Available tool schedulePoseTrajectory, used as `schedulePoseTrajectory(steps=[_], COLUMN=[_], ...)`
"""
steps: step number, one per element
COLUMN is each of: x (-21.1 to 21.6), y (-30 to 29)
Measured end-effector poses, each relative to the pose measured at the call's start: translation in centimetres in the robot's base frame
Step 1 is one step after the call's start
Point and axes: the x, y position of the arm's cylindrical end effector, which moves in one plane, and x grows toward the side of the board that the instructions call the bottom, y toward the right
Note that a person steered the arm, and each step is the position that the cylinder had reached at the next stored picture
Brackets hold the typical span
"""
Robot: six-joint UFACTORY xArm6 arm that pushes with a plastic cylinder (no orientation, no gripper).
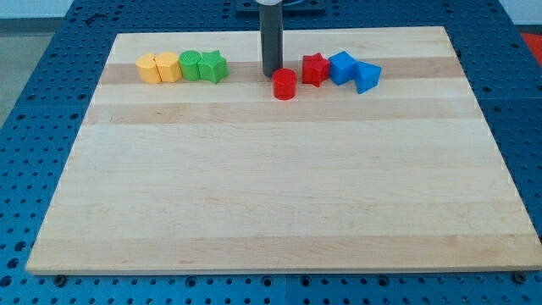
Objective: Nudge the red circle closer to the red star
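The red circle (284, 85) is a short red cylinder near the view's top, a little right of centre. The red star (315, 69) stands just to its upper right, a small gap apart. My tip (271, 74) is the lower end of the dark rod, which comes down from the view's top. The tip sits right at the red circle's upper left, close to or touching it.
Two blue blocks (342, 67) (367, 76) lie right of the red star. At the view's top left stands a row of two yellow blocks (148, 68) (168, 66) and two green blocks (190, 65) (213, 66). The wooden board (271, 195) lies on a blue perforated table.
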Motion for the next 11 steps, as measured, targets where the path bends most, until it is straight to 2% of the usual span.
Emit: schedulePoseTrajectory(steps=[3, 5, 8, 10, 11], x=[0.6, 4.6, 4.9, 4.9, 3.8], y=[-5.6, -4.9, 0.3, 0.3, -1.9])
